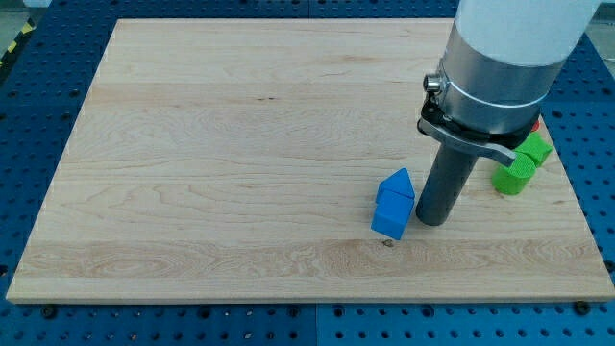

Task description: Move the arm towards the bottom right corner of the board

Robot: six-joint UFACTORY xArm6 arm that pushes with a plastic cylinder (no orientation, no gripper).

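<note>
On the light wooden board (240, 144), my tip (431, 221), a plain rod with no pincer to open or close, stands just right of the blue block (393, 204), so the approach seems unfinished and should continue toward the bottom right corner (586, 284), passing below the green blocks (520, 163).

We see a bright, evenly lit scene with soft, diffuse light that seems to come from above. The pale wooden worktop (240, 144) shows no hard glare, and its grain reads clearly from edge to edge. Shadows are faint and short: a thin dark line sits under the blue block (393, 204), and a small soft shadow gathers around my tip (432, 221). The metal collar (485, 91) on the arm carries a mild sheen. Focus is sharp across the whole view, with no motion blur. The worktop edges taper with perspective, and we notice no clear bending at the borders.
</note>
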